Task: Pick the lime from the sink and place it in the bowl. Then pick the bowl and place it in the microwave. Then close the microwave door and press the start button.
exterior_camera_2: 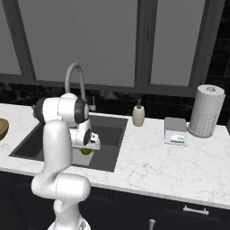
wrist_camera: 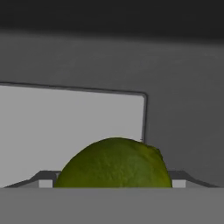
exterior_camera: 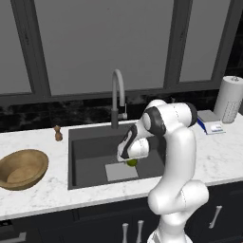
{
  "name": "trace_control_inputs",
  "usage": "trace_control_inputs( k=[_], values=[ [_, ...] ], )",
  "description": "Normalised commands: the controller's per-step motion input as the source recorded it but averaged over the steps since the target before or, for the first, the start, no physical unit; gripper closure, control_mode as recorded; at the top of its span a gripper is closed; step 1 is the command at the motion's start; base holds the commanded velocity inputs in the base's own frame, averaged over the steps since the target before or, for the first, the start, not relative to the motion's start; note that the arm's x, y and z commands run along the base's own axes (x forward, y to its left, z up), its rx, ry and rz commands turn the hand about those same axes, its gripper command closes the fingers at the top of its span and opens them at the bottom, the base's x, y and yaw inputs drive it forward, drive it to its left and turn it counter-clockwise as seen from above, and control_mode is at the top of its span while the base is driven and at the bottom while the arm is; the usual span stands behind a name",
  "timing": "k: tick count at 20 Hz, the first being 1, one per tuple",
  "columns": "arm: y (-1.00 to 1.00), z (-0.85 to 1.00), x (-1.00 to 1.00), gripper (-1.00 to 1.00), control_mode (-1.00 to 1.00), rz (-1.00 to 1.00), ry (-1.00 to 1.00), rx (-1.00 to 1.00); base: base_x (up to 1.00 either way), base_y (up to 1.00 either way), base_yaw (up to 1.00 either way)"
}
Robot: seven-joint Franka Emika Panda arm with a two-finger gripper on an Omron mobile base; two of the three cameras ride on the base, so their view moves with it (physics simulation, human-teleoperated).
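Observation:
The lime (wrist_camera: pixel 114 164) fills the bottom of the hand view, held between the two grey finger ends at its sides. My gripper (exterior_camera: pixel 131 160) reaches down into the dark sink (exterior_camera: pixel 90 147) and is shut on the lime (exterior_camera: pixel 132 163), just above the light grey mat (exterior_camera: pixel 118 173). From the right base view the lime (exterior_camera_2: pixel 86 151) peeks out under the hand (exterior_camera_2: pixel 85 148). The wooden bowl (exterior_camera: pixel 23 168) rests on the counter left of the sink, and its edge (exterior_camera_2: pixel 2 128) shows at the far left. The microwave and its door are out of view.
The curved faucet (exterior_camera: pixel 117 95) rises behind the sink. A small brown shaker (exterior_camera: pixel 58 134) stands at the sink's back left. Right of the sink are a soap dispenser (exterior_camera_2: pixel 138 115), a grey scale-like box (exterior_camera_2: pixel 175 131) and a paper towel roll (exterior_camera_2: pixel 205 111).

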Motion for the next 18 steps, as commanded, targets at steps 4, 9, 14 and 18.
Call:
trace_control_inputs(
  k=[4, 9, 14, 18],
  values=[
    [-0.89, 0.99, -0.97, 1.0, -1.0, 0.0, -0.28, 0.0, 0.0, 0.0, 0.0],
    [-0.64, 1.0, -0.71, 1.0, -1.0, -0.02, -0.14, 0.05, 0.0, 0.0, 0.0],
    [-0.33, 1.0, -0.31, 1.0, -1.0, -0.05, -0.01, 0.16, 0.0, 0.0, 0.0],
    [-0.19, 1.0, -0.17, 1.0, -1.0, -0.05, 0.02, 0.18, 0.0, 0.0, 0.0]
  ],
)
